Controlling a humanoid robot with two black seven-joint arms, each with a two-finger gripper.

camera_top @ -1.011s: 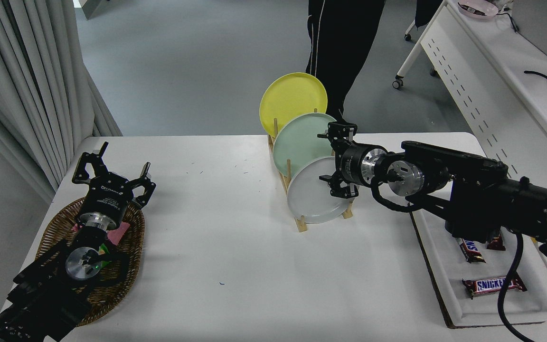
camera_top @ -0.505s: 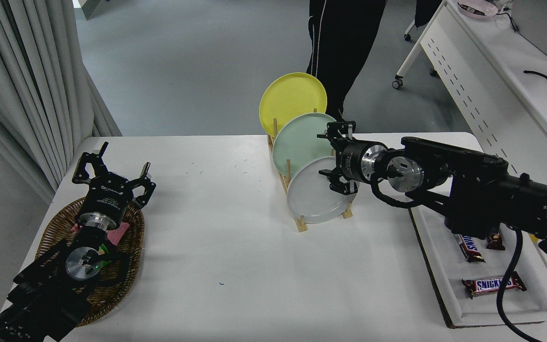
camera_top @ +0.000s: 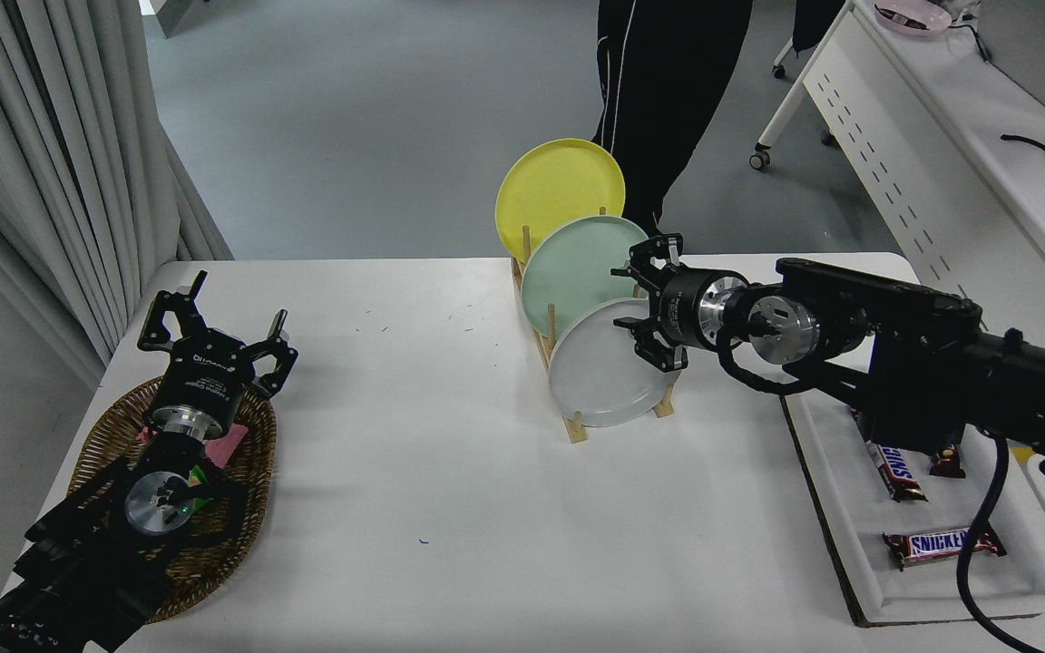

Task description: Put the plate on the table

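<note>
Head view: right gripper slightly higher.

Bare counter lies open between the wicker basket at the left and the wooden rack. The white tray of candy bars blocks the right edge.

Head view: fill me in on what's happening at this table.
The right gripper is open at the upper right rim of the light grey plate, which stands in the wooden rack in front of the mint green plate and the yellow plate. Nothing is gripped yet. The left gripper sits parked open over a wicker basket.
</note>
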